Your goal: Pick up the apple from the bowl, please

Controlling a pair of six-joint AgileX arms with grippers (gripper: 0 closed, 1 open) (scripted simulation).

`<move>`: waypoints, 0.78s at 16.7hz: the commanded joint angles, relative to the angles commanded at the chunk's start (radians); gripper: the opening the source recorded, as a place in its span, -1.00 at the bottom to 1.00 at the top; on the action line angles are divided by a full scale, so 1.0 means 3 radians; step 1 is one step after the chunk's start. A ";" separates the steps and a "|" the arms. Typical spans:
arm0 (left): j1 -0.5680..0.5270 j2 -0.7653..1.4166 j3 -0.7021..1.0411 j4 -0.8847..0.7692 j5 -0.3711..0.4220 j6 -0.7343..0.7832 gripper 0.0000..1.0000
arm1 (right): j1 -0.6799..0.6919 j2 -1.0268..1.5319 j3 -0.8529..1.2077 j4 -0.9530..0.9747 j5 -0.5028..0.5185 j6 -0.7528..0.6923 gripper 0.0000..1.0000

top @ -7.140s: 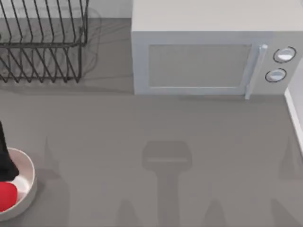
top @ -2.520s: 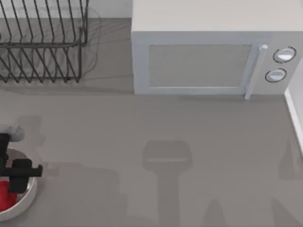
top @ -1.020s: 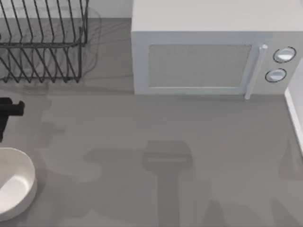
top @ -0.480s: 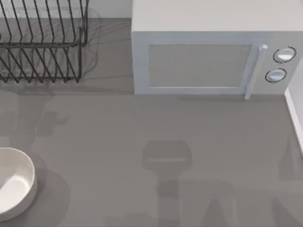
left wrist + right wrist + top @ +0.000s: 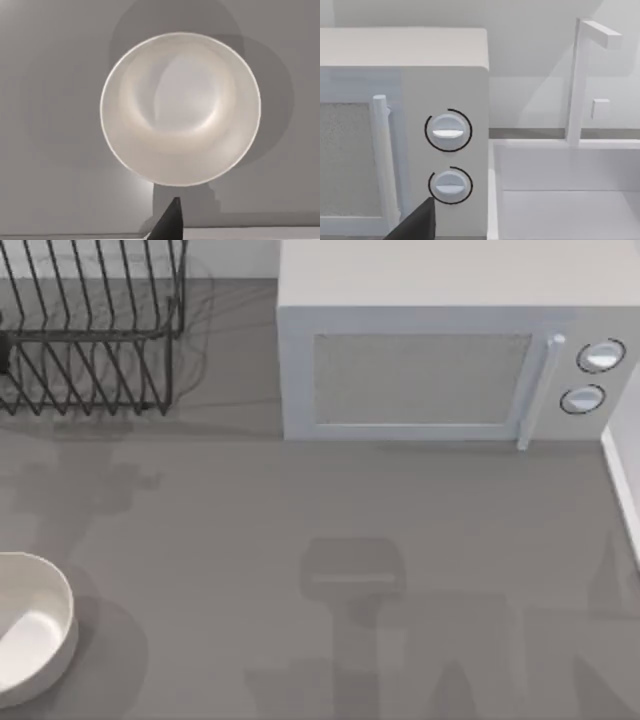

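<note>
Presently, the holdings on the grey table point(image 5: 400, 520) stand thus.

Bowl point(image 5: 30, 630): white, thin-rimmed, at the near left edge of the table, partly cut by the left border of the top view. From the left wrist view the bowl point(image 5: 180, 107) sits directly below the camera, its glossy inside bare, with grey surface all round it.

Apple: no red ball lies in the bowl, and where it is cannot be told.

Left gripper: one dark fingertip point(image 5: 167, 222) above the table just beside the bowl's rim; jaw state cannot be told.

Right gripper: one dark fingertip point(image 5: 415, 222) before the microwave's two dials point(image 5: 448, 131); jaw state cannot be told.

Microwave point(image 5: 440, 350): far centre-right, door closed.

Wire dish rack point(image 5: 90, 330): far left.

Sink point(image 5: 565, 200): white, with faucet point(image 5: 585, 75), right of the microwave.
</note>
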 joint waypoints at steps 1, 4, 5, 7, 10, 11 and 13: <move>-0.0144 0.0149 0.0079 0.0049 0.0000 -0.0145 -1.00 | 0.0000 0.0000 0.0000 0.0000 0.0000 0.0000 1.00; -0.0732 0.0778 0.0342 0.0254 0.0001 -0.0750 -1.00 | 0.0000 0.0000 0.0000 0.0000 0.0000 0.0000 1.00; -0.0950 0.1000 0.0430 0.0332 0.0001 -0.0975 -1.00 | 0.0000 0.0000 0.0000 0.0000 0.0000 0.0000 1.00; -0.1326 0.1372 0.0588 0.0485 0.0002 -0.1355 -1.00 | 0.0000 0.0000 0.0000 0.0000 0.0000 0.0000 1.00; -0.1632 0.1672 0.0726 0.0663 0.0002 -0.1663 -1.00 | 0.0000 0.0000 0.0000 0.0000 0.0000 0.0000 1.00; -0.1663 0.1702 0.0739 0.0687 0.0002 -0.1694 -1.00 | 0.0000 0.0000 0.0000 0.0000 0.0000 0.0000 1.00; -0.1666 0.1704 0.0740 0.0689 0.0002 -0.1697 -1.00 | 0.0000 0.0000 0.0000 0.0000 0.0000 0.0000 1.00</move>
